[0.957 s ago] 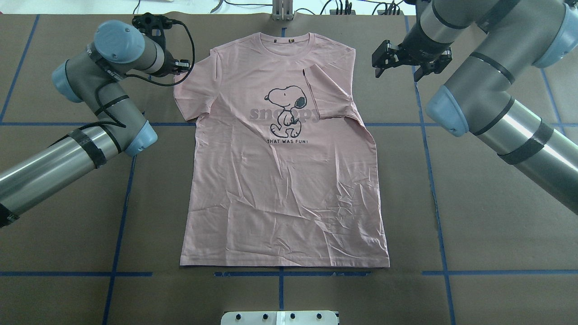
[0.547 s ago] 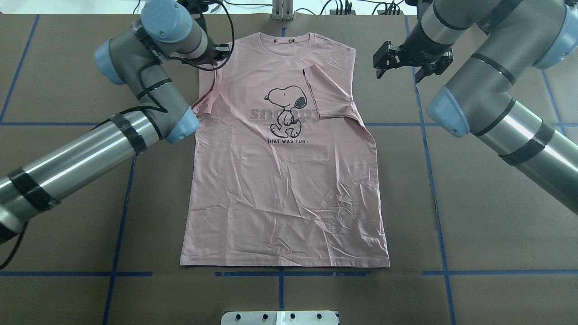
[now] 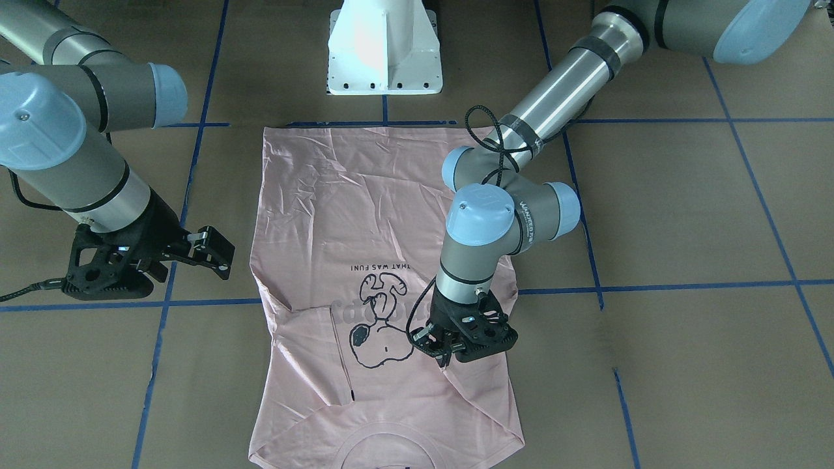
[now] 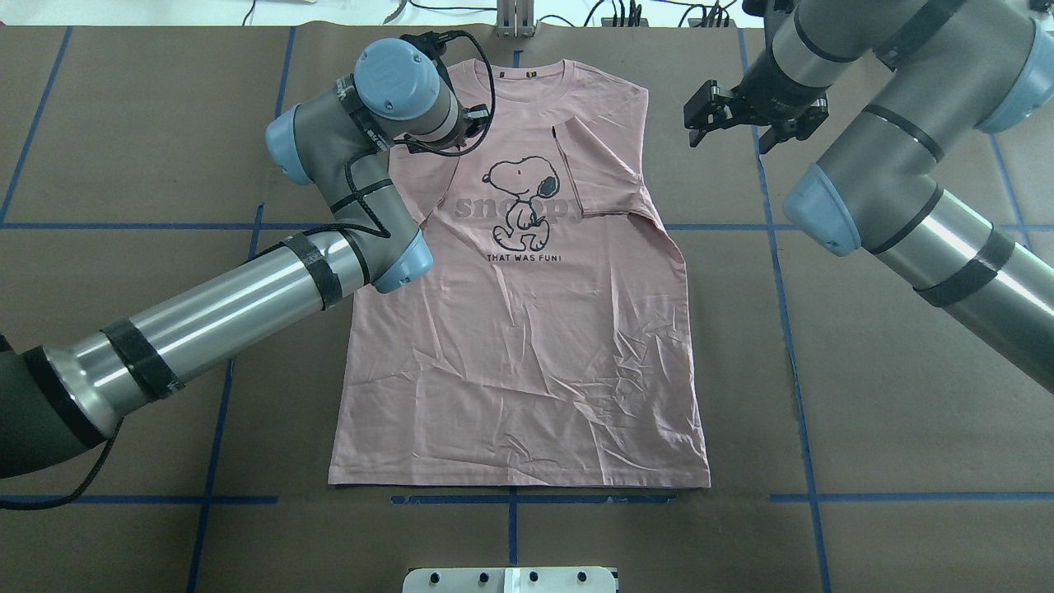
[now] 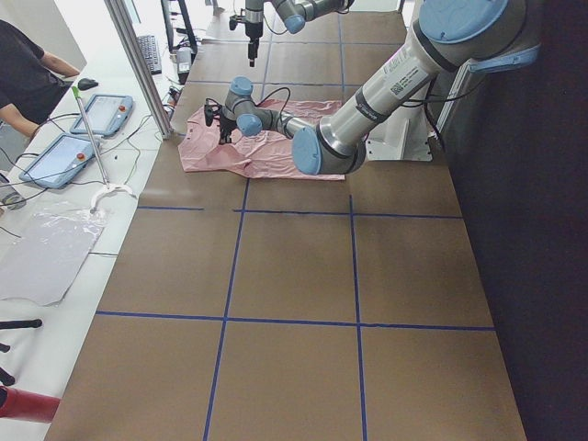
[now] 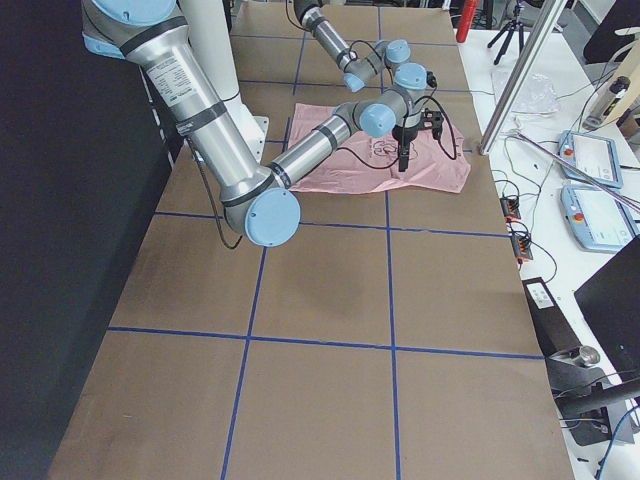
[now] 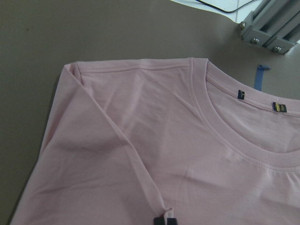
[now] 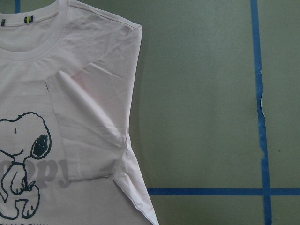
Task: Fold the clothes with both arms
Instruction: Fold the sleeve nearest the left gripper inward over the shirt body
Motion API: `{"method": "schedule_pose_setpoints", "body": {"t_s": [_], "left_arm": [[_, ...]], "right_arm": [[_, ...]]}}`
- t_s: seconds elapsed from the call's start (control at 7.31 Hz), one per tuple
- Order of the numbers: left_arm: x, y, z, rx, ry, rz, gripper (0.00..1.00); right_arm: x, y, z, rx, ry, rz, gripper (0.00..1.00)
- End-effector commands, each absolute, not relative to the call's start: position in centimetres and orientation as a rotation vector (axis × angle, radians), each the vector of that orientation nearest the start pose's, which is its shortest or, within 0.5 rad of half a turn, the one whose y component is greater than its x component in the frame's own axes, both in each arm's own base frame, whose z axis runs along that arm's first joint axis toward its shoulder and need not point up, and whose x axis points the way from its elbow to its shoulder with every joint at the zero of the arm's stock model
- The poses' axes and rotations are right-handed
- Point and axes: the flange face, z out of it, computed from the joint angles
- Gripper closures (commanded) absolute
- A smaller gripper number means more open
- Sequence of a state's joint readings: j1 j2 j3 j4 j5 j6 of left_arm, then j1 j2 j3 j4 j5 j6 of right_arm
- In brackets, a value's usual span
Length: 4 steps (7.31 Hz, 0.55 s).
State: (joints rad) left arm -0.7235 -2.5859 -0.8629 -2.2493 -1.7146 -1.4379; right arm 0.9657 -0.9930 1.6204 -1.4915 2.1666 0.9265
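My left gripper pinches the T-shirt sleeve by its thin edge, so it may slip; my right gripper is wide open.

left arm overhangs t-shirt; right gripper beside it.

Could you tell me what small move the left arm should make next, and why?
Probably lower a little and open the left gripper, laying the left sleeve on the chest of the T-shirt. It pinches the sleeve edge, drawn inward beside the dog print, and the right sleeve already lies folded in.
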Motion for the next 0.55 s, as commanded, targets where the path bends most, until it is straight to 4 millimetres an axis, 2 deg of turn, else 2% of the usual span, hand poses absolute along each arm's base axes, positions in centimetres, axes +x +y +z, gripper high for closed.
{"method": "schedule_pose_setpoints", "body": {"t_s": [0.0,0.14,0.41], "left_arm": [[57.9,-66.4,23.8,0.298,0.972,-0.473,0.26],[57.7,-66.5,23.4,0.3,0.98,-0.473,0.0],[57.3,-66.0,21.9,0.314,1.043,-0.443,0.0]], "right_arm": [[-32.3,-60.2,28.9,0.098,-0.885,0.09,0.0],[-32.4,-60.2,28.9,0.097,-0.885,0.089,0.0],[-32.4,-60.0,28.8,0.097,-0.887,0.091,0.0]]}}
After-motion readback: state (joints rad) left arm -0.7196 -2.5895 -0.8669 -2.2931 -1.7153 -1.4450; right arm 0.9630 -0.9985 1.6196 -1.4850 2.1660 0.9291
